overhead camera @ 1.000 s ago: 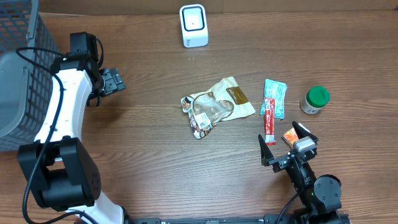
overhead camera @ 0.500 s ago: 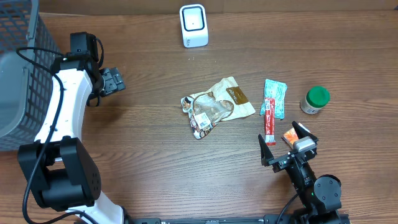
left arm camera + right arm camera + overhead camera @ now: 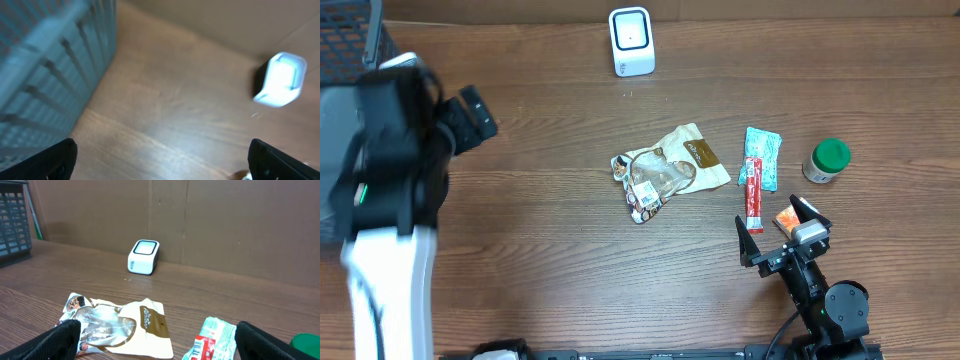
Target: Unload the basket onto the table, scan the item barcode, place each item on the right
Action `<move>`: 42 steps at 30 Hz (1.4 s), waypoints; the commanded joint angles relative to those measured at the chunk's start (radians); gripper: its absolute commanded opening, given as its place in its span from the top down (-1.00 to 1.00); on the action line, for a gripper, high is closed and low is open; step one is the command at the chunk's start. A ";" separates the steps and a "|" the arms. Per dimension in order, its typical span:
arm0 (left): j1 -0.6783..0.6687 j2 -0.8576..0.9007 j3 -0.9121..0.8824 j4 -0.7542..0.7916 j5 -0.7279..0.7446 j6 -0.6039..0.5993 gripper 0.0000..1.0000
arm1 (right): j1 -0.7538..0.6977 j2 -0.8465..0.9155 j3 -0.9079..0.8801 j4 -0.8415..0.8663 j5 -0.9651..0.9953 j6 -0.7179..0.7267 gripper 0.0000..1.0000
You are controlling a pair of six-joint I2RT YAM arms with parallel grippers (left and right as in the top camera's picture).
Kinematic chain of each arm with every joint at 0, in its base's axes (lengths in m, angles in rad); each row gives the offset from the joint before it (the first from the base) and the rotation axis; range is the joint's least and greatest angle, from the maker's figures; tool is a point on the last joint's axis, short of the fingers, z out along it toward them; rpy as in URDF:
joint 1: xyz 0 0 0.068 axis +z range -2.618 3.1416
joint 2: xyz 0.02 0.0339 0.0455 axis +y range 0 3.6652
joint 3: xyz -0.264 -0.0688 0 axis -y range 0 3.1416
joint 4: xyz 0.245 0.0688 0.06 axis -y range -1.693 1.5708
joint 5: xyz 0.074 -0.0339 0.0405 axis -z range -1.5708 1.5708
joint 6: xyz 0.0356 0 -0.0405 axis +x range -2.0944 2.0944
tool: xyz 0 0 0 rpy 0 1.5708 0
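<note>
The brown wooden surface [image 3: 570, 270] carries everything, and the small white scanner [image 3: 631, 41] standing upright at its far edge is the handiest marker. Far off to the scanner's left stands a grey wire basket [image 3: 342, 45], its mesh filling the left of the left wrist view. Between basket and scanner the left arm [image 3: 390, 180] shows as a blur from above. The left gripper [image 3: 472, 113] points toward the scanner with its jaws spread wide over bare wood. Well to the robot's side of the scanner and off to its right, the right arm [image 3: 820, 300] sits at the near edge. The right gripper [image 3: 778, 225] also has its jaws wide apart, closed on nothing. A crumpled clear-and-brown snack pouch [image 3: 670, 170] lies flat on the robot's side of the scanner, slightly right of it. Further right of the scanner are a teal packet [image 3: 762, 157], with a red stick pack [image 3: 752, 193] lying partly on top of it, and a green-lidded jar [image 3: 827, 160]. A small orange packet [image 3: 786, 218] lies right under the right jaws, and I cannot tell whether it touches them.
</note>
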 commanded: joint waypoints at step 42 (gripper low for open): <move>0.000 -0.899 -0.870 -0.003 -0.027 0.023 -1.00 | -0.006 -0.011 -0.011 0.004 0.009 0.007 -1.00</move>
